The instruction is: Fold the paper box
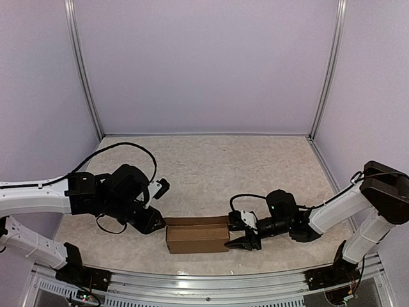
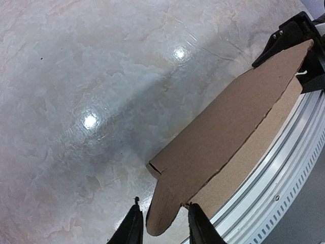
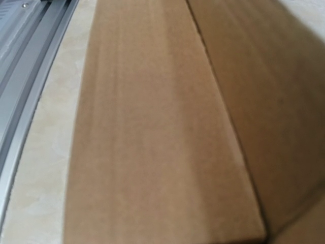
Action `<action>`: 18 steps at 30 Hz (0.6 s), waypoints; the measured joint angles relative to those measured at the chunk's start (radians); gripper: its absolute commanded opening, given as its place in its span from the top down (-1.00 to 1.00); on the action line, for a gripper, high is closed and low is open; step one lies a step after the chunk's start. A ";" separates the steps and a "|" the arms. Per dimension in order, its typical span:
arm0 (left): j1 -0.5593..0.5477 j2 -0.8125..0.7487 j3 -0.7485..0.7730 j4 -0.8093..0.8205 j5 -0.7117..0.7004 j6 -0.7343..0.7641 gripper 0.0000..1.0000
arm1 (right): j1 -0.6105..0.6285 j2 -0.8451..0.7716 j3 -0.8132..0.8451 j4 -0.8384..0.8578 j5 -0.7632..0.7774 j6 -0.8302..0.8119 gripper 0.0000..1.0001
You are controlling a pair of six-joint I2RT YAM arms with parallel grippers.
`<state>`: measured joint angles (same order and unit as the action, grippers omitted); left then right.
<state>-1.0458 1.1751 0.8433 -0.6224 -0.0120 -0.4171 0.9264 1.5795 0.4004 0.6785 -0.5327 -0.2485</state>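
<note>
The paper box [image 1: 198, 235] is a plain brown oblong lying lengthwise near the table's front edge, between the two arms. At its left end a rounded flap [image 2: 162, 211] sticks out between the black fingers [image 2: 129, 229] of my left gripper [image 2: 163, 227]. Those jaws stand narrowly apart around the flap, with a thin gap on the left side. My right gripper [image 1: 238, 233] straddles the box's right end, one finger on each long side. In the right wrist view the box [image 3: 152, 127] fills the frame and hides the fingers.
A metal rail [image 1: 204, 281] runs along the near table edge, just in front of the box; it also shows as a rail [image 2: 284, 183] in the left wrist view. Purple walls and aluminium posts [image 1: 86, 70] enclose the marbled table [image 1: 211, 166].
</note>
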 measured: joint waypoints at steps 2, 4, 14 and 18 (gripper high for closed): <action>-0.003 0.013 0.000 -0.001 0.000 0.002 0.67 | 0.000 0.000 0.001 -0.001 -0.002 0.000 0.47; -0.007 0.027 0.003 -0.007 -0.003 0.002 0.76 | 0.000 0.000 0.001 -0.002 -0.003 0.000 0.47; -0.012 0.079 0.063 -0.044 -0.028 0.002 1.00 | 0.000 0.000 0.001 -0.003 -0.001 0.003 0.49; -0.012 0.118 0.101 -0.068 -0.046 -0.006 1.00 | 0.000 0.000 0.001 -0.003 0.018 0.006 0.49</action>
<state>-1.0580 1.2934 0.9447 -0.6907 -0.0582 -0.4232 0.9264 1.5795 0.4011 0.6754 -0.5148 -0.2424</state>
